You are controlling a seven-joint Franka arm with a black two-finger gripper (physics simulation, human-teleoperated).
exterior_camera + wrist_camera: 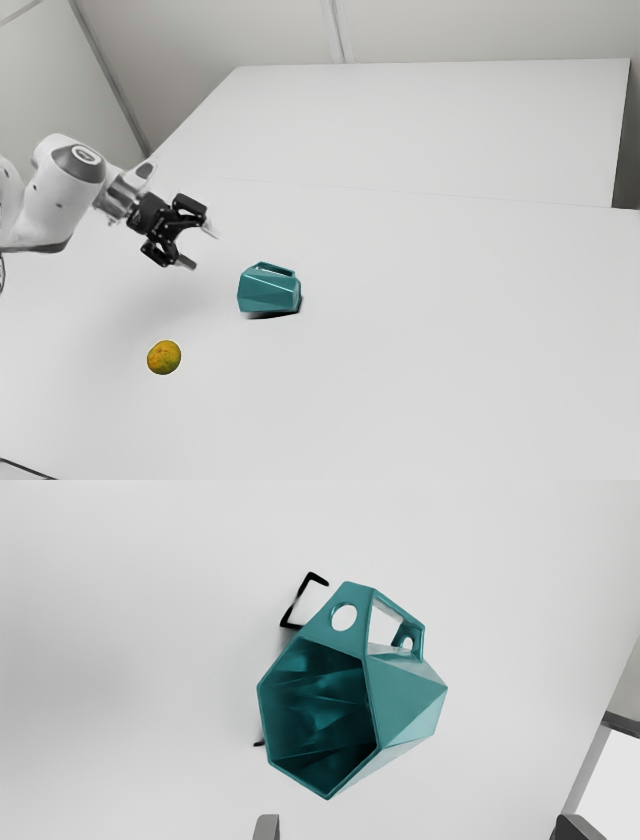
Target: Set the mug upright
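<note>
My gripper [203,250] hangs above the table on the exterior view's left, open, with nothing between its fingers. On the exterior view's right of it, and apart from it, a teal faceted mug [269,290] lies on its side on the table. In the wrist view the mug [407,695] turns its open mouth toward the camera, and its handle with round holes sticks out at one side. The two fingertips of the gripper [419,827] stand wide apart there, clear of the mug.
A yellow-orange fruit [164,357] rests on the white table [430,330], nearer the exterior camera than the mug. A raised white surface edge [614,140] and pale walls stand at the back.
</note>
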